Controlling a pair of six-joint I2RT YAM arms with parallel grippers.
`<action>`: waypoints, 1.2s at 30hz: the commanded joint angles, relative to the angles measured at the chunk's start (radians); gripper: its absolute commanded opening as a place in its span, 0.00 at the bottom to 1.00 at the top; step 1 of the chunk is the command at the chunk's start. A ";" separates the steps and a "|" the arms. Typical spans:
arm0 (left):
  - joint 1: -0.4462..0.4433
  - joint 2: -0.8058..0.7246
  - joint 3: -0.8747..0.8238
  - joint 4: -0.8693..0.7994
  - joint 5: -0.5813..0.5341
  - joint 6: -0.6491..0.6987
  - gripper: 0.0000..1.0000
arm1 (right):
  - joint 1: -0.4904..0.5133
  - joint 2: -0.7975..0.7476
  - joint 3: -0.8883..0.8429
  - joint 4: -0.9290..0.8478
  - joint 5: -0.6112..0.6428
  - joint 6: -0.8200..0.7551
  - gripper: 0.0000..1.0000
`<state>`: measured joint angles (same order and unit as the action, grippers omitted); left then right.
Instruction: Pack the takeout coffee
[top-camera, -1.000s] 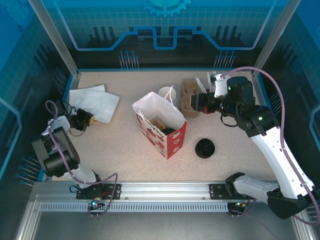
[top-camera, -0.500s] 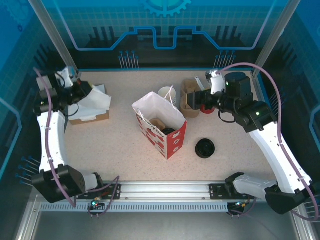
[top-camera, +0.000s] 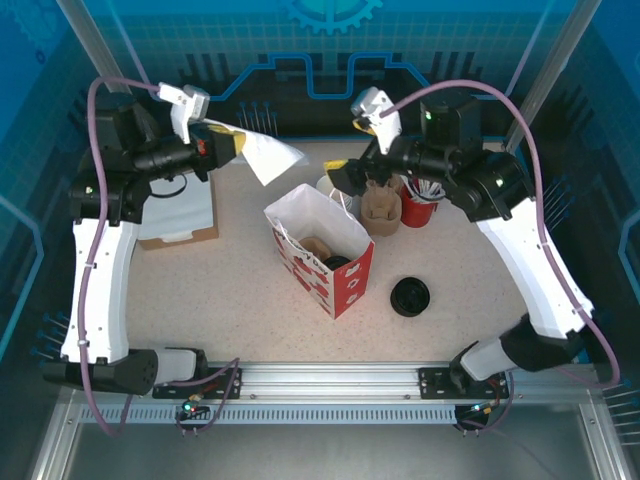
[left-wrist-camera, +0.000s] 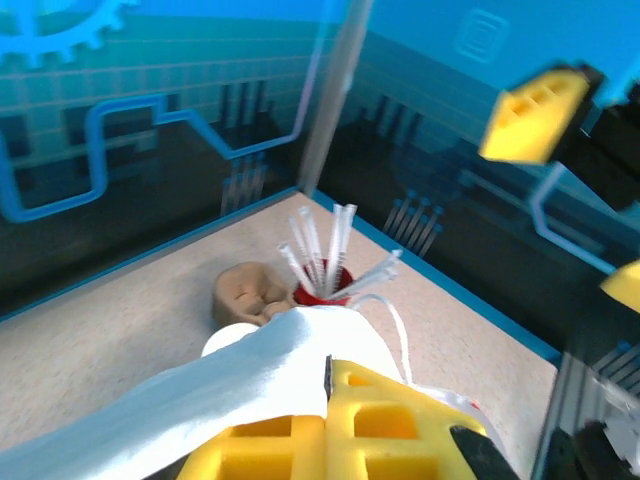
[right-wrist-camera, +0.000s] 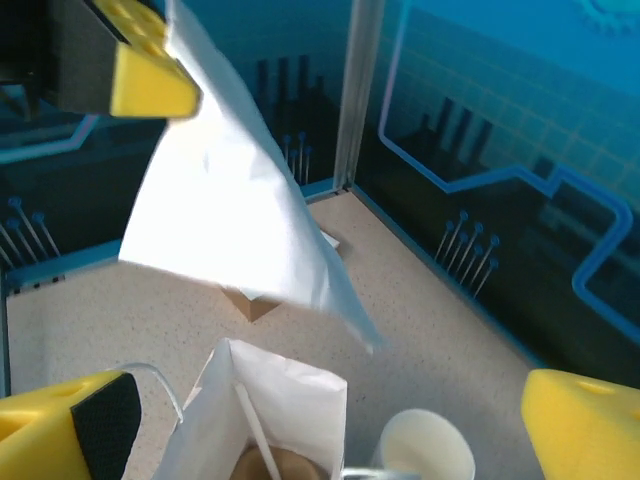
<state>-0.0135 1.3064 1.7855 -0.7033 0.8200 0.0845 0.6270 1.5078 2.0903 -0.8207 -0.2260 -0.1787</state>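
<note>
A red-and-white paper bag (top-camera: 330, 268) stands open at mid-table. Inside it I see a brown carrier and a round black lid (top-camera: 337, 262), probably the takeout coffee; its cup wall is hidden. My left gripper (top-camera: 225, 148) is raised at the back left, shut on a white napkin (top-camera: 266, 155) that hangs toward the bag. In the left wrist view the yellow fingers (left-wrist-camera: 390, 420) pinch the napkin (left-wrist-camera: 220, 385). My right gripper (top-camera: 345, 178) hovers open behind the bag's rear rim. In its wrist view it (right-wrist-camera: 330, 430) is empty above the bag (right-wrist-camera: 275, 405).
A stack of cream cups (top-camera: 331, 186), brown carriers (top-camera: 380, 207) and a red cup of straws (top-camera: 420, 208) stand behind the bag. A loose black lid lies to the bag's right. A cardboard napkin box (top-camera: 182, 226) sits at the left.
The left arm rose and swung right, lifting a napkin off the box toward the bag. The right arm lifted away from the carriers and moved left to the bag's rear.
</note>
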 joint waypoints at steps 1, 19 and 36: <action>-0.051 0.014 0.033 -0.008 0.102 0.137 0.01 | 0.041 0.098 0.154 -0.121 -0.054 -0.157 1.00; -0.118 0.051 0.104 0.017 0.203 0.195 0.01 | 0.103 0.361 0.397 -0.235 -0.153 -0.091 0.59; -0.117 -0.199 -0.011 0.095 -0.132 0.014 0.79 | 0.056 0.136 0.310 -0.151 -0.072 0.228 0.00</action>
<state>-0.1230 1.2030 1.8275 -0.6632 0.7799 0.1600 0.6903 1.7100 2.4229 -1.0012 -0.3141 -0.0574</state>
